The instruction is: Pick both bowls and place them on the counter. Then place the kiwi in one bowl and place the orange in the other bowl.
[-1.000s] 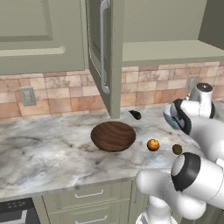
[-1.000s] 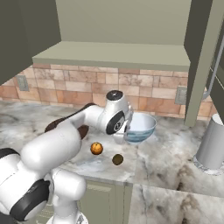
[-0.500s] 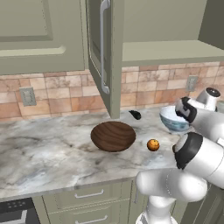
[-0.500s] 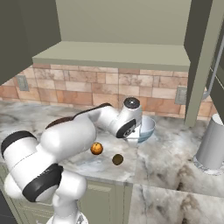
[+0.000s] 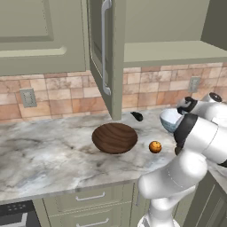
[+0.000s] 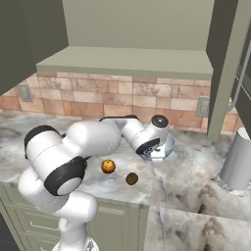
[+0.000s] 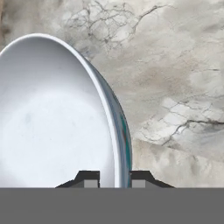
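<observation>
white bowl (image 7: 57,118) barely moved | pincer (image 7: 113,177) pinching its rim

The counter (image 5: 48,155) was grey and white with dark wiggly lines like cracks. The wide bowl (image 5: 115,138) was dark brown with wood stripes. The deep bowl (image 7: 52,118) was plain white inside, and its outside had blue marks. The orange (image 5: 155,146) was bright orange. The kiwi (image 6: 131,179) was dull brown. The drawer fronts (image 5: 88,204) were soft green. The wall tiles (image 5: 57,95) were pink and tan.
</observation>
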Motion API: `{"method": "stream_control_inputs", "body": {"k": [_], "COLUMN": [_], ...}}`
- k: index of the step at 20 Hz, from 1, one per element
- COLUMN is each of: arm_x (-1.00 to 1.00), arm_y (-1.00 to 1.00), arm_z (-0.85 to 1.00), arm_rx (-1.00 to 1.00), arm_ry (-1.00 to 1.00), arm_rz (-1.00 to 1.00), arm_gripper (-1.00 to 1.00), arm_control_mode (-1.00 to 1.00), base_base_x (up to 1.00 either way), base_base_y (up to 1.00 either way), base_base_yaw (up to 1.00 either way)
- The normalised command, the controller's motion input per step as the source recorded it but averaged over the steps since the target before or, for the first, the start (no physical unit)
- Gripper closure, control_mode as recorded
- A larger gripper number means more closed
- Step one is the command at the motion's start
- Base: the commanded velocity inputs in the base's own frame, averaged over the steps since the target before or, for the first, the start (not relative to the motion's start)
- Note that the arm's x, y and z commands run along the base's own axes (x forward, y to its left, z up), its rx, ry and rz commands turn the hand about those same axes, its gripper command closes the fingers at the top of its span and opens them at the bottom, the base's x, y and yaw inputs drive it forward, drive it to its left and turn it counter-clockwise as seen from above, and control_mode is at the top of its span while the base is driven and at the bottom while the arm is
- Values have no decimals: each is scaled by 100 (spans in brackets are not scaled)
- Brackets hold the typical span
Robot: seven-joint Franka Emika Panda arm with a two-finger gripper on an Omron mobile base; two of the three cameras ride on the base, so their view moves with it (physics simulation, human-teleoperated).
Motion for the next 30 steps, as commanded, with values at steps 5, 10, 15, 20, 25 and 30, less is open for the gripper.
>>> {"method": "stream_control_inputs", "body": {"k": [5, 10, 15, 20, 25, 30], "arm_x": [22, 8, -2, -14, -16, -20], "arm_y": [-5, -3, -5, -1, 0, 0], "arm_z": [-24, -18, -2, 16, 28, 35], "arm_rx": [0, 0, 1, 2, 0, 0], "arm_ry": [0, 0, 0, -3, -9, -11], "arm_rz": [0, 0, 0, 2, 5, 4], "arm_gripper": [100, -100, -100, -100, -100, -100], "arm_control_mode": [-100, -100, -100, -100, -100, -100], "base_base_x": [0, 0, 0, 0, 0, 0], "base_base_y": [0, 0, 0, 0, 0, 0], "base_base_yaw": [0, 0, 0, 0, 0, 0]}}
